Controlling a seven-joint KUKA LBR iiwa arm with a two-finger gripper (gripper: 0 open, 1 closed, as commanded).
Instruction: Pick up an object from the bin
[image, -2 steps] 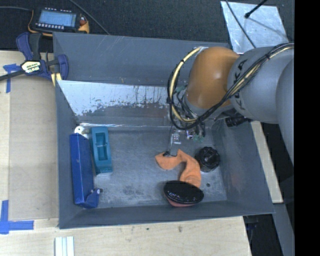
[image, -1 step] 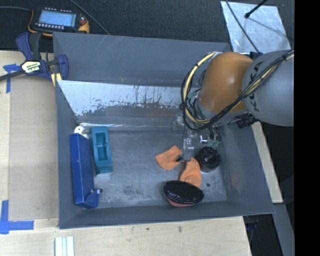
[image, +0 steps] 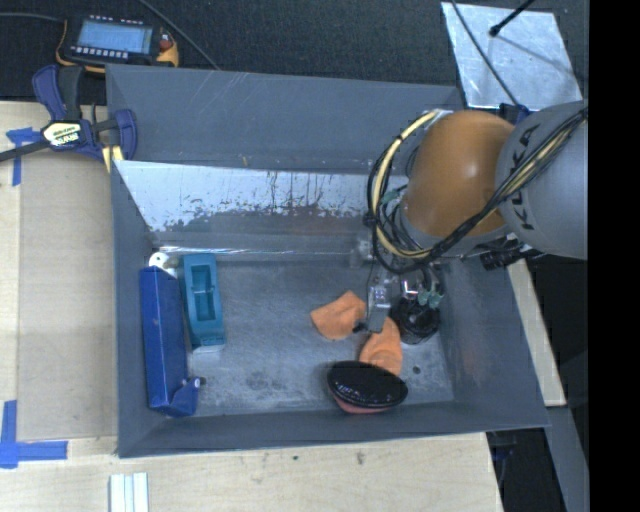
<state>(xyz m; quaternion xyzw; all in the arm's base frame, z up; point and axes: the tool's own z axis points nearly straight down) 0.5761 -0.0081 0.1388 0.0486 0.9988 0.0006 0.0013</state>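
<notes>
orange lump (image: 338, 316) beside gripper (image: 379, 320), grey bin (image: 300, 420) — blue bar (image: 160, 340), teal block (image: 203, 300)

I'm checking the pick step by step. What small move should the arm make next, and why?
Probably a short drop straight down. The gripper hangs at the right of the bin, with one orange lump at its left and a second orange lump just below it in the view. Lowering should bring it level with that second lump.
</notes>
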